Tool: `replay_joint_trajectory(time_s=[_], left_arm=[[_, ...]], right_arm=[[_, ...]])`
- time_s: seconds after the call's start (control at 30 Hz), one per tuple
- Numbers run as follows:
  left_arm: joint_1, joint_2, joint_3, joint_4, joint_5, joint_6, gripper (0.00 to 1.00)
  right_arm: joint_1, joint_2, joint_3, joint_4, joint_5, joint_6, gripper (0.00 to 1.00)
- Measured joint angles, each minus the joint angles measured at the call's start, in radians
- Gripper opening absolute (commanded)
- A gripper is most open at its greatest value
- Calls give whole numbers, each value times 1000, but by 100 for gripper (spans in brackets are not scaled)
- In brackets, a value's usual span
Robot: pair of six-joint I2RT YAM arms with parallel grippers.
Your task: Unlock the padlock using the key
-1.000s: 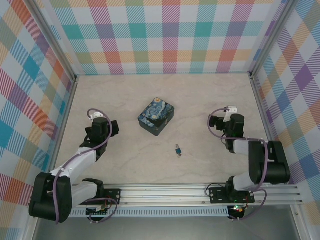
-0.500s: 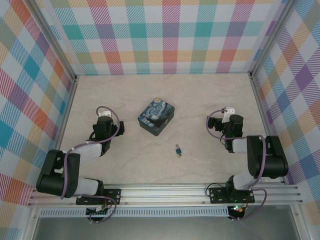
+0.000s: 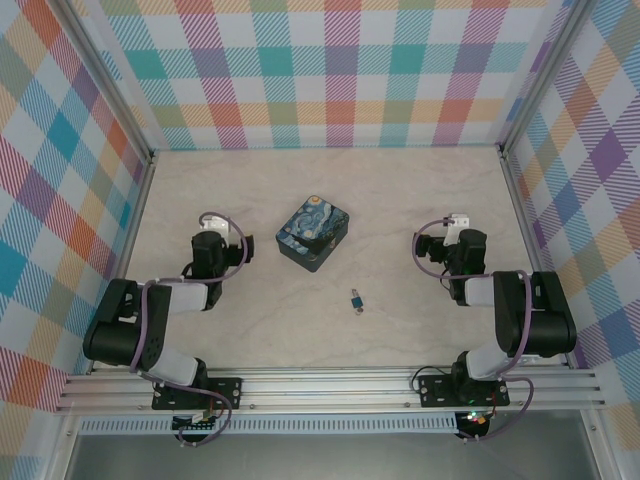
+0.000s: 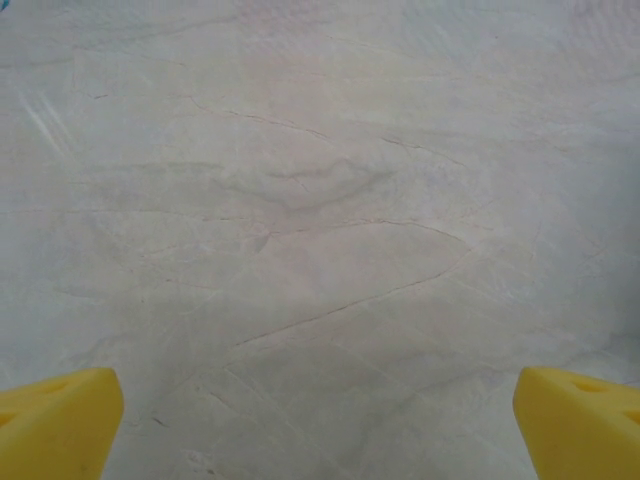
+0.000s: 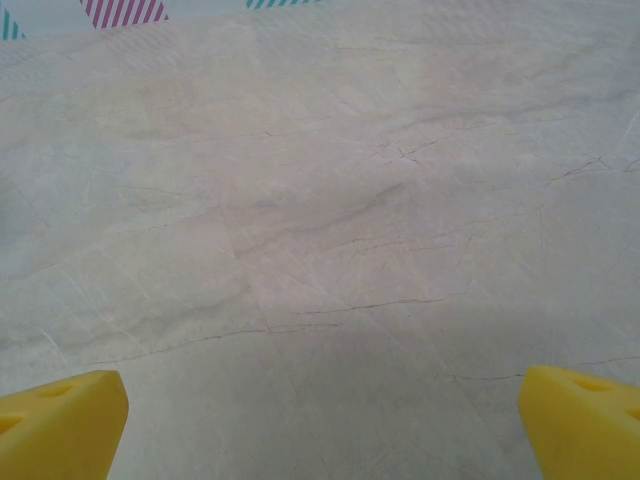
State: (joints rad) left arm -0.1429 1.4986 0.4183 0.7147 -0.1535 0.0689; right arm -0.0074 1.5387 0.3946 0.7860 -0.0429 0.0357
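1. Left tool (image 3: 222,252) sits over the left part of the desk (image 3: 400,190), left of the painted tin (image 3: 313,232) and apart from it. Its jaws stand wide apart and grip nothing.
2. From the left wrist camera I see its two yellow fingertips (image 4: 55,420) at the bottom corners, with bare marbled desk between them.
3. The right tool (image 3: 432,250) is over the right part of the desk, well apart from the tin, and is also spread wide and empty.
4. From the right wrist camera its yellow fingertips (image 5: 60,420) again frame bare desk. A strip of the checked wall (image 5: 120,10) shows at the top edge.
5. The padlock (image 3: 356,299) lies flat on the desk, toward the near side. It is between the two tools but nearer me than either, and touches neither.
6. It lies near the tin's near-right corner, apart from it.
7. A dark speck at the padlock's near end looks like the key (image 3: 358,310). At this size I cannot tell whether it is in the lock or just touching it.
8. Both arms are folded back, with their elbows close to the aluminium rail (image 3: 340,385) at the near edge.
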Motion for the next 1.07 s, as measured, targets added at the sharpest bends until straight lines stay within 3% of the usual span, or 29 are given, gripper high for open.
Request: replay_joint_trajectory(time_s=[0.1,0.37,1.07], left_arm=[[17,42,-21,79,15,-1,100],[70,69,-21,77,57,-27,100],[73,69,-20,78,67,-28,100]], right_arm=[[0,0,0,0,0,0,100],[0,0,0,0,0,0,100],[0,0,0,0,-4,0,100]])
